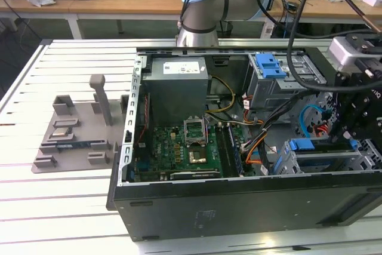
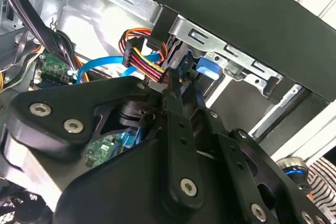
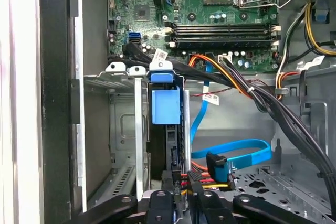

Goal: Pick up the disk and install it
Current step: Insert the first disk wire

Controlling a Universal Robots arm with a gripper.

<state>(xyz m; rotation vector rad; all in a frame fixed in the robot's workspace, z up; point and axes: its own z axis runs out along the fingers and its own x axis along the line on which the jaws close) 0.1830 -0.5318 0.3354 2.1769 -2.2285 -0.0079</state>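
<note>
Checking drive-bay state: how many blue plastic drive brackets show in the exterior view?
2. One blue bracket tops the upper cage beside the power supply; another sits in the lower cage below the gripper. Others may be hidden.

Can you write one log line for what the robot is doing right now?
pincer: at disk | disk: upright in drive cage | case: open

My gripper is matt black metal. The disk wears smooth blue plastic rails. The case is dull dark sheet metal.
</note>
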